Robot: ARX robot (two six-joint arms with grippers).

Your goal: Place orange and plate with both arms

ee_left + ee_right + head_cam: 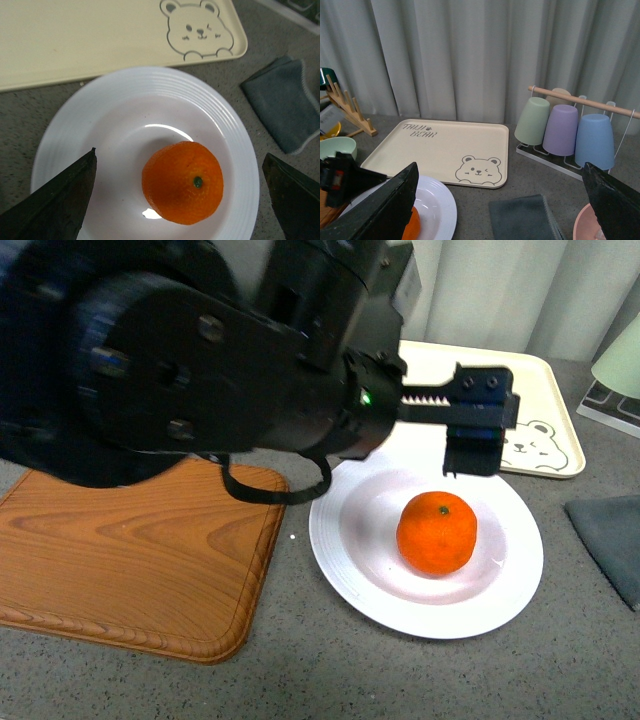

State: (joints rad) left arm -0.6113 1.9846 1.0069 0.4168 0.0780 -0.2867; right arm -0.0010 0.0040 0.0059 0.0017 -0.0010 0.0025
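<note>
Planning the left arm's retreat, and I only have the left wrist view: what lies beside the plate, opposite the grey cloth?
Observer: A wooden board, left of the plate in the front view, a narrow gap between them.
Operator: Is the right gripper holding anything?
Observer: No; the right gripper is open and empty.
Operator: Anything else near the tray?
Observer: A rack of upturned cups beside the tray.

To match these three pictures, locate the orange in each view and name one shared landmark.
Front view: orange on the white plate, right of centre.
Left wrist view: orange mid-plate, near the bear-print tray.
Right wrist view: only a sliver shows, on the plate, mostly hidden.
Shared landmark: the bear-print tray.
</note>
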